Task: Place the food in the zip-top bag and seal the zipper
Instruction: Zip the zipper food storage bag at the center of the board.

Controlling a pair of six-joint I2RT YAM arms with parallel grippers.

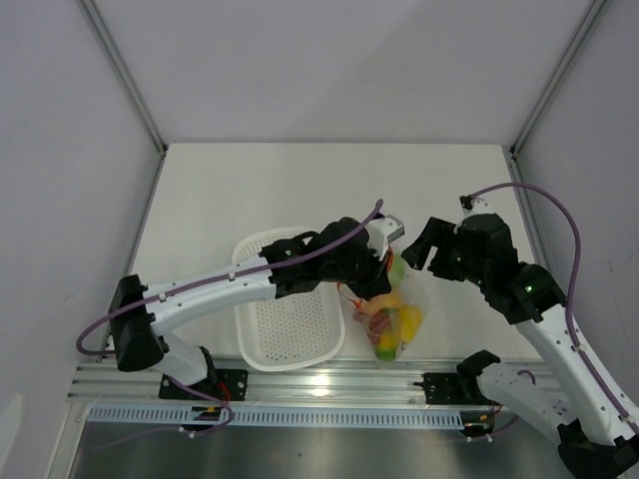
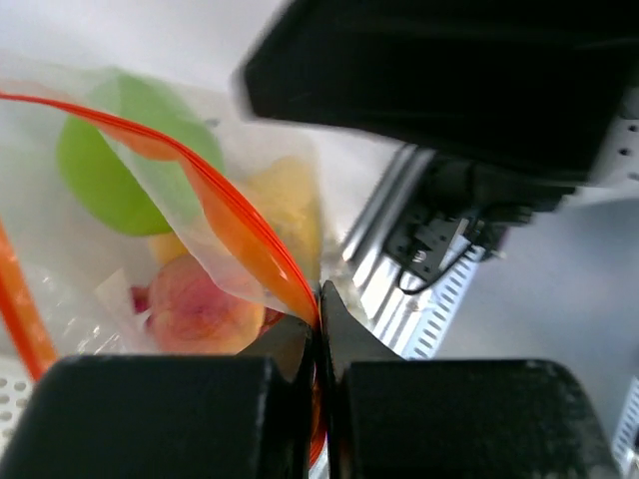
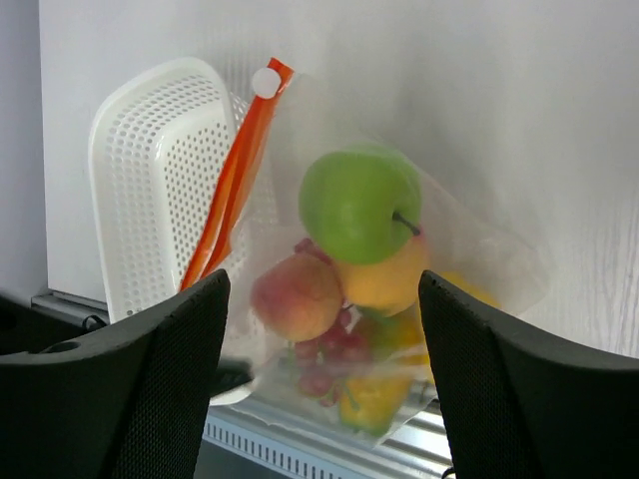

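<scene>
At the centre-left of the top view, the white perforated basket (image 1: 290, 299) sits on the desk (image 1: 250, 190) with no fruit showing in it. Just right of it, the left tool (image 1: 377, 271) is clenched on the red-orange zipper (image 2: 235, 225), pinching the strip at one end of the mouth. Below it, the zip-top bag (image 1: 391, 321) sits at the lower middle of that view, near the desk's front edge. The food is inside it: a green apple (image 3: 354, 205), a peach (image 3: 297, 296), dark red grapes (image 3: 329, 354) and yellow fruit beneath. So the filling looks done. The sealing looks undone: in the left wrist view the two orange edges stand apart, and the white slider (image 3: 266, 82) sits at the strip's far end. At the right, the right tool (image 1: 427, 251) is released, facing the bag without touching it.
</scene>
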